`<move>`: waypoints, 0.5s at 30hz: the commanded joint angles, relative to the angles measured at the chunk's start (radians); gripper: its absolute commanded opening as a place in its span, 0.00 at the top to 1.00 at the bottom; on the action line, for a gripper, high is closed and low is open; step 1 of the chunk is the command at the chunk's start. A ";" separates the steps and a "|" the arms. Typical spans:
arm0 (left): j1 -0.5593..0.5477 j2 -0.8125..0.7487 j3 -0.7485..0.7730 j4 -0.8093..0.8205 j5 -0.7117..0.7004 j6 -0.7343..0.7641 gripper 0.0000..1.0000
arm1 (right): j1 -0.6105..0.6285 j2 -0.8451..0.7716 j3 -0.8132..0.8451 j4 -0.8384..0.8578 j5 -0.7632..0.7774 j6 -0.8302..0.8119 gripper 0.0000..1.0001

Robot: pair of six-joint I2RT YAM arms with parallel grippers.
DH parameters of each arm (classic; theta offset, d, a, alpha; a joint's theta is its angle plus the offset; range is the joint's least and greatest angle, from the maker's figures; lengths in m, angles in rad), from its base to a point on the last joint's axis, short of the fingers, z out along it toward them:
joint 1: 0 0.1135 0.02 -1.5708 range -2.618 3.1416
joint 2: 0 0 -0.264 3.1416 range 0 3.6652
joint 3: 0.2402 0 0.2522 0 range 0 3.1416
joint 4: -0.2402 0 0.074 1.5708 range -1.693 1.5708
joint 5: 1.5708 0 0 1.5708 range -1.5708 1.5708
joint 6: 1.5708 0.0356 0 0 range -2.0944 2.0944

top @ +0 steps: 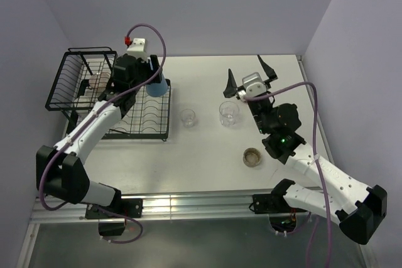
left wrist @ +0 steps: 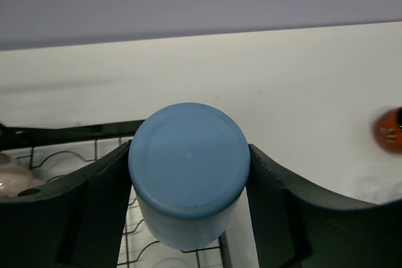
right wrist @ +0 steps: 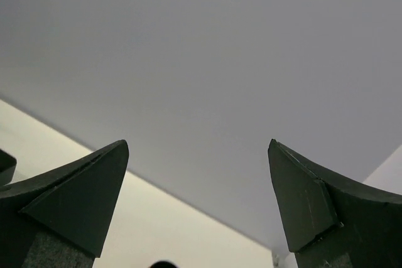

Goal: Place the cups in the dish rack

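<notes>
blue tumbler (left wrist: 188, 161): looking smooth and matt to me
dish rack (top: 66, 86): showing thin black wire
clear glasses (top: 188, 117) (top: 229, 113): looking glossy, see-through
my left fingers (left wrist: 94, 211): looking matt black plastic
table (top: 207, 174): looking smooth, matt white

- You have a white table (top: 207, 161) filling the middle of the overhead view, matte and evenly lit.
- At 12 o'clock a plain lavender back wall (top: 188, 4) meets the table's far edge.
- At 9 o'clock the left wall (top: 22, 80) has the same colour; at 3 o'clock the right wall (top: 367, 54) matches it.
- At 6 o'clock a metal rail (top: 195, 203) along the near edge catches a bright glare.
- Below it lies a dull grey surface (top: 213, 246); you cannot tell whether it is floor.
</notes>
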 commanded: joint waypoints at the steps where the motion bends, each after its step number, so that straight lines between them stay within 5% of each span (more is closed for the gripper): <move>1: -0.011 0.022 -0.030 0.156 -0.197 0.055 1.00 | -0.043 0.026 0.068 -0.096 0.053 0.138 0.00; 9: -0.004 0.163 -0.032 0.238 -0.486 0.009 1.00 | -0.058 0.023 0.076 -0.138 0.059 0.162 0.00; 15: 0.036 0.219 -0.052 0.259 -0.482 -0.072 1.00 | -0.058 0.014 0.063 -0.138 0.059 0.159 0.00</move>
